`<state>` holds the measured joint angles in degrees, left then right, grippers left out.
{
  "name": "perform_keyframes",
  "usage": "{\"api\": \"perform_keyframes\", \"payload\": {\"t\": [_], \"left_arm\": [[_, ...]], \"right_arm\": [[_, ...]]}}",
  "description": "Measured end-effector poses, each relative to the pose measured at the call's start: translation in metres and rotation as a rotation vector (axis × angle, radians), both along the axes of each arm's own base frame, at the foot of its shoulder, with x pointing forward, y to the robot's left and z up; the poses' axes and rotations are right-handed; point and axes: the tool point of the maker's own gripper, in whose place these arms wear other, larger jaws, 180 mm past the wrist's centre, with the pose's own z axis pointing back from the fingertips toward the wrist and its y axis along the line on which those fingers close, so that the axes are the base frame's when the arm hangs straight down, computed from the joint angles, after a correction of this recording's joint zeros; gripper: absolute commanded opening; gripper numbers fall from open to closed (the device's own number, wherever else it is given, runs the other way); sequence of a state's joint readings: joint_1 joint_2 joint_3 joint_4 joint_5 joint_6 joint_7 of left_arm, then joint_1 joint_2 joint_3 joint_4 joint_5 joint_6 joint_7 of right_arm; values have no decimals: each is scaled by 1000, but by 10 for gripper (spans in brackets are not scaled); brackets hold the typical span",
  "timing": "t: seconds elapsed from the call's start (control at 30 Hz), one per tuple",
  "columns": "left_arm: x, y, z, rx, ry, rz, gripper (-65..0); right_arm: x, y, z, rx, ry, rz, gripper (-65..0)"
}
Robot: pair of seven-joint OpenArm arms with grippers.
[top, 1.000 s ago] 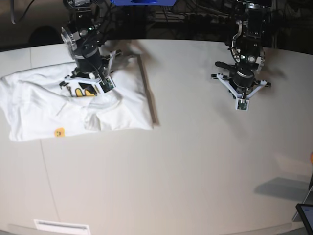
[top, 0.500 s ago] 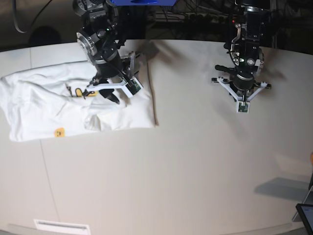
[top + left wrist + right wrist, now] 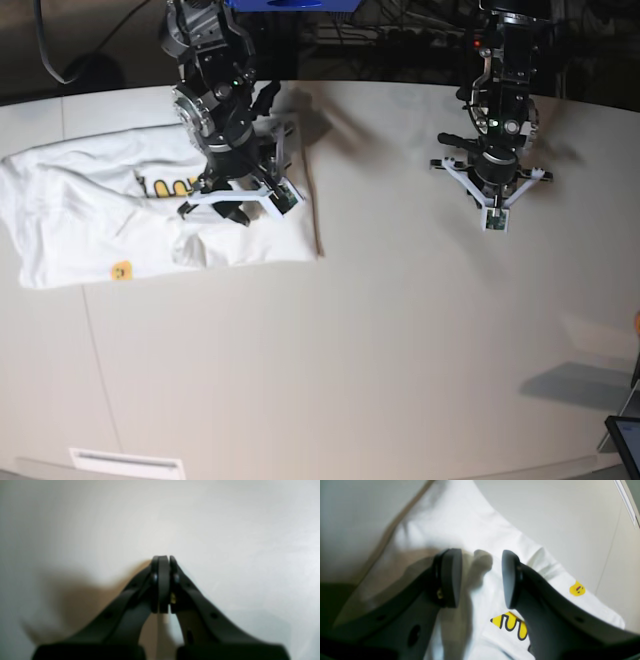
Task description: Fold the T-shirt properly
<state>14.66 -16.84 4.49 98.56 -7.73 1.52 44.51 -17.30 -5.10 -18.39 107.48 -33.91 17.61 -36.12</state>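
Note:
The white T-shirt lies bunched and partly folded at the table's left, with a yellow print and a small yellow face mark showing. My right gripper hovers over the shirt's right part. In the right wrist view it is open, with only cloth below and the yellow print by one finger. My left gripper stands over bare table at the right. The left wrist view shows it shut on nothing.
A thin dark band runs along the shirt's right edge. A white label sits at the table's front edge. A dark screen corner shows at the bottom right. Dark equipment lines the back.
My right gripper has moved right and toward the front across the shirt, with its jaws wider apart. The left arm has stayed put.

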Motion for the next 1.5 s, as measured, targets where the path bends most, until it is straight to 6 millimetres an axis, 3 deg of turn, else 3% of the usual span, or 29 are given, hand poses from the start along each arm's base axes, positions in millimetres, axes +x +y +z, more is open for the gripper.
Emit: {"api": "perform_keyframes", "payload": {"t": [0.43, 0.5, 0.6, 0.63, 0.9, 1.03, 1.13, 1.37, 1.5], "left_arm": [[0, 0, 0, 1, -1, 0, -650], [0, 0, 0, 1, 0, 0, -650], [0, 0, 0, 1, 0, 0, -650], [0, 0, 0, 1, 0, 0, -650], [0, 0, 0, 0, 0, 0, -650], [0, 0, 0, 1, 1, 0, -650], [0, 0, -1, 1, 2, 1, -650], [0, 0, -1, 2, 1, 0, -650], [0, 1, 0, 3, 1, 0, -650]], "right_arm": [[6, 1, -22, -23, 43, 3, -408], [8, 0, -20, -23, 37, 1, -467], [10, -2, -20, -26, 36, -8, -628], [10, -2, -20, -27, 38, -8, -649], [9, -5, -16, -26, 29, -15, -643], [16, -40, 5, -27, -25, -122, -643], [21, -54, 12, -31, -48, -159, -643], [-4, -80, -7, -59, 25, -227, -643], [-13, -81, -8, -57, 33, -231, -643]]}}
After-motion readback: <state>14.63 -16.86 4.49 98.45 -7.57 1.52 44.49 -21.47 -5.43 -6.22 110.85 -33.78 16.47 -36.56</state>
